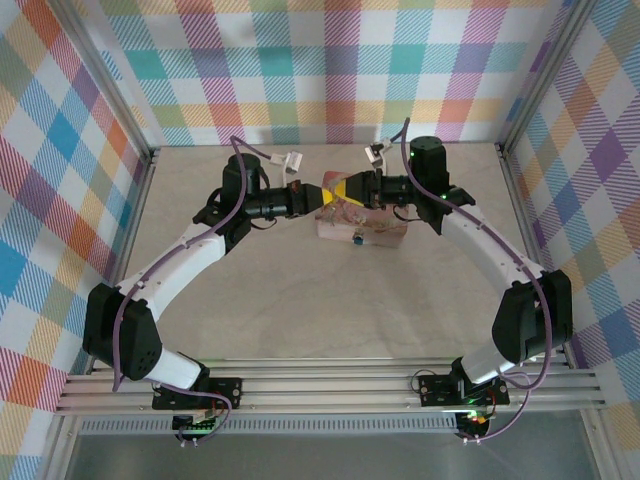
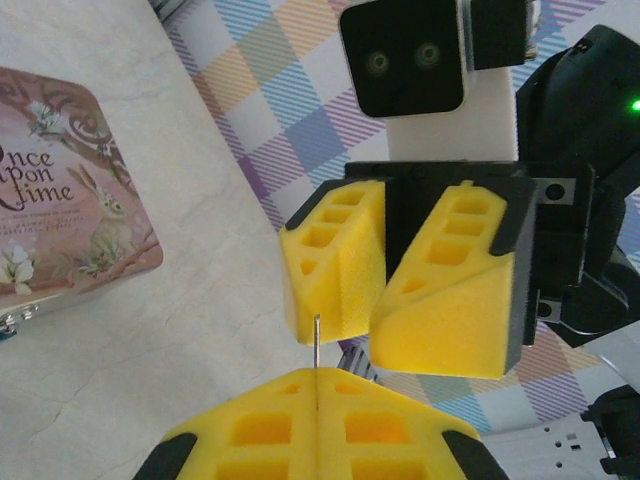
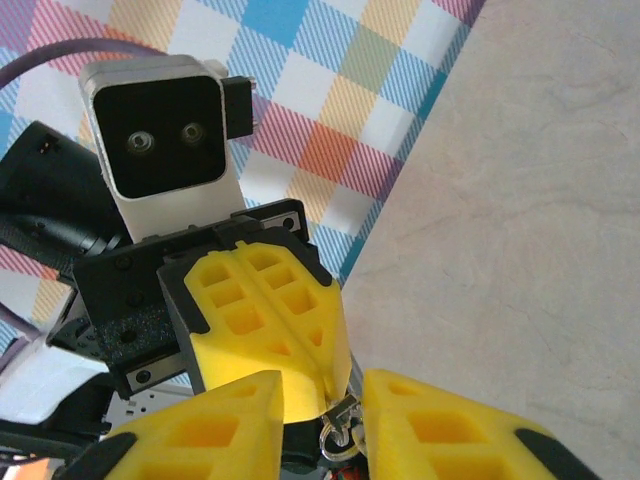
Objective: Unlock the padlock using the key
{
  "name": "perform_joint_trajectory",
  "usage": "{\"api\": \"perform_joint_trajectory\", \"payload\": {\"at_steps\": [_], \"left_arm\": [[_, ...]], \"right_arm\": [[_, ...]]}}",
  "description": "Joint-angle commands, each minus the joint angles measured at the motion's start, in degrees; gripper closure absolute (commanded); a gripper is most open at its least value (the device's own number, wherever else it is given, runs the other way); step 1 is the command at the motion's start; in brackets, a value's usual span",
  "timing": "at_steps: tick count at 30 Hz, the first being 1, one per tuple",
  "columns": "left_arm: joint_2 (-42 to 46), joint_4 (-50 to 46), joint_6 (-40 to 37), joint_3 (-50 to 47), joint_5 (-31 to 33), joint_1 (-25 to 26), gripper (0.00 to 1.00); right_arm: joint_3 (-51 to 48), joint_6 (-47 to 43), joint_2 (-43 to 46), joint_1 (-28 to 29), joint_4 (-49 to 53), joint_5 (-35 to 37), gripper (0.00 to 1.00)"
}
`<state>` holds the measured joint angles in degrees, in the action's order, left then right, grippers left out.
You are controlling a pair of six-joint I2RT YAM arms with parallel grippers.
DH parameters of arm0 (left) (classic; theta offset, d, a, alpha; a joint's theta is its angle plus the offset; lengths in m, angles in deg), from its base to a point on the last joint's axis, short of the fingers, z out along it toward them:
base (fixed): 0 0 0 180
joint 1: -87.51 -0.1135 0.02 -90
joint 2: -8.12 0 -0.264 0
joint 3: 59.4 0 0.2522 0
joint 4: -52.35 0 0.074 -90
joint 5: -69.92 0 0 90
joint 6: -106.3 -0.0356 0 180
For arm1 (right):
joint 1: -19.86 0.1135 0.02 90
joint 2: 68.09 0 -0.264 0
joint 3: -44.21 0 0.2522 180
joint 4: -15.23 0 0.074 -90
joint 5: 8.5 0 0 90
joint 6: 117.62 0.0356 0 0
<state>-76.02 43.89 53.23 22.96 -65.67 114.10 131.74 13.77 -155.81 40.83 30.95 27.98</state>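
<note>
Plaid walls are surrounding a pale stone-look table [image 1: 300,310]. A tiny blue-bodied padlock [image 1: 357,239] is sitting at the near face of a pink illustrated tin box [image 1: 385,232], below and nearward of both claws. The left claw [image 2: 316,378] is clenching a thin silver key [image 2: 316,345], shaft pointing at the right claw [image 2: 378,318], whose jaws are standing apart, facing it.
</note>
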Motion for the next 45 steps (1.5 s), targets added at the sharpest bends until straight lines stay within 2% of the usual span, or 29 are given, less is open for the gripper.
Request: {"api": "perform_joint_trajectory", "payload": {"at_steps": [1, 6, 11, 15, 18, 20, 21, 24, 25, 28, 30, 32, 35, 37, 39, 41, 45], "left_arm": [[0.39, 4.41, 1.99, 0.47, -1.44, 0.26, 1.00], [-0.62, 6.12, 3.41, 1.12, -2.00, 0.27, 1.00], [-1.77, 4.90, 3.40, 2.91, -2.94, 0.29, 1.00], [-2.19, 1.37, 1.51, 4.91, -3.70, 0.32, 1.00], [-1.80, -5.17, -1.94, 7.08, -2.51, 0.27, 0.99], [-1.19, -10.35, -4.29, 8.54, 0.11, 0.26, 0.74], [-0.61, -12.83, -5.10, 9.09, 2.16, 0.27, 0.70], [1.99, -17.95, -4.89, 8.58, 10.73, 0.27, 0.65], [2.83, -17.82, -4.10, 7.75, 12.68, 0.23, 0.60], [4.30, -16.52, -0.33, 5.18, 15.51, 0.27, 0.57], [4.57, -16.77, 0.42, 4.11, 14.90, 0.24, 0.57], [5.29, -12.85, 2.24, 1.58, 13.02, 0.36, 0.57], [6.48, -0.59, 6.44, -3.62, 12.37, 0.48, 0.56], [5.78, 3.94, 7.57, -3.63, 11.56, 0.56, 0.54], [3.39, 6.83, 8.41, -1.95, 7.53, 0.86, 0.53], [0.69, 8.45, 8.49, -0.50, 3.46, 1.28, 0.58], [-0.82, 17.01, 12.23, -2.57, 2.11, 2.06, 0.63]], "right_arm": [[-0.48, 1.07, -0.95, -0.17, -3.57, -2.87, 0.75], [-0.25, 1.54, -1.40, -0.14, -3.83, -3.61, 0.80], [-0.21, 2.19, -1.49, -0.14, -5.35, -3.66, 1.00], [0.02, 1.52, -1.05, -0.14, -5.54, -2.49, 1.00], [0.81, -2.04, -0.12, -0.12, -1.86, -0.20, 1.00], [2.33, -7.46, 0.82, -0.12, 4.17, 2.55, 1.00], [3.16, -10.07, 1.08, -0.07, 7.18, 4.00, 1.00], [6.10, -18.61, 1.68, -0.08, 16.80, 8.66, 1.00], [6.80, -20.52, 1.84, -0.06, 18.80, 9.98, 1.00], [7.87, -23.16, 2.32, -0.14, 21.24, 12.12, 1.00], [7.62, -23.39, 2.81, -0.01, 21.17, 12.73, 1.00], [6.90, -23.25, 3.25, -0.06, 20.85, 12.38, 1.00], [7.39, -21.25, 3.17, -0.14, 19.93, 11.83, 1.00], [8.43, -19.78, 2.84, -0.17, 18.85, 9.86, 1.00], [9.00, -18.59, 2.41, -0.23, 17.59, 7.93, 1.00], [8.95, -17.00, 1.97, -0.32, 16.26, 6.40, 1.00], [6.82, -12.01, 2.07, -0.32, 11.41, 4.09, 1.00]]}}
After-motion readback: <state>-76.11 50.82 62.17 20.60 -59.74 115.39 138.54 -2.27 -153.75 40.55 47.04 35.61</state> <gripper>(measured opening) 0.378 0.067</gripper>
